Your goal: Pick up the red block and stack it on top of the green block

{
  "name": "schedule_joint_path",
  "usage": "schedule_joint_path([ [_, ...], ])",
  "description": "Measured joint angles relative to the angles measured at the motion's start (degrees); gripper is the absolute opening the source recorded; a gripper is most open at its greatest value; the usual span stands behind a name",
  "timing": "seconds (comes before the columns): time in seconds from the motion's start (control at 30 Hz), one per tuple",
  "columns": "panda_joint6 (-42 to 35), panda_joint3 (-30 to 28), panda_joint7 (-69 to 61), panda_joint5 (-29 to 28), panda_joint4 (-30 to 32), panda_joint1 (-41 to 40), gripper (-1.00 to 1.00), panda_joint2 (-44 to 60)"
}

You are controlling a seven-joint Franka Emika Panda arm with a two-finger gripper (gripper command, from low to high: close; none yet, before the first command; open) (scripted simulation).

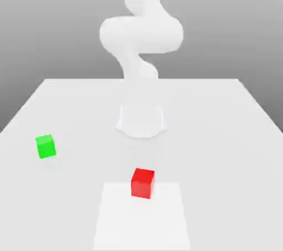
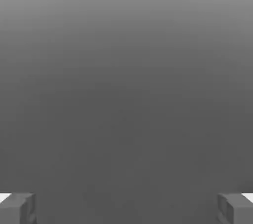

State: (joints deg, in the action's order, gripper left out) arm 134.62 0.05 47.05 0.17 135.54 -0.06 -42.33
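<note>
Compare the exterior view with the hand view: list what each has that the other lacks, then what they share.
Exterior view alone: the red block near the front of the white table, the green block apart from it toward the exterior view's left, and the white arm. Hand view alone: the open gripper, its fingertips wide apart with nothing between them. Shared: a plain grey backdrop.

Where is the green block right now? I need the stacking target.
In the exterior view the green block sits on the table's left side, apart from the red block.

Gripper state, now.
Gripper: open, fingers wide apart, nothing between them.
</note>
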Motion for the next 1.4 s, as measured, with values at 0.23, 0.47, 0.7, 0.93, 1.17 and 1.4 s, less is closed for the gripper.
schedule_joint_path([
  [0.23,9.51,1.02,3.85,0.95,12.40,-0.82,0.00,11.91],
  [0.47,19.53,2.72,8.39,1.52,25.60,-1.85,0.00,24.79],
  [0.7,35.70,2.67,13.27,-1.00,31.45,-2.24,0.00,45.46],
  [0.93,41.05,1.13,14.26,-2.22,30.71,-0.93,-1.00,51.71],
  [1.17,35.50,1.83,13.14,-0.70,31.64,-1.19,-1.00,45.24],
  [1.4,26.10,-0.99,10.25,-1.87,32.69,-3.94,-1.00,34.33],
])
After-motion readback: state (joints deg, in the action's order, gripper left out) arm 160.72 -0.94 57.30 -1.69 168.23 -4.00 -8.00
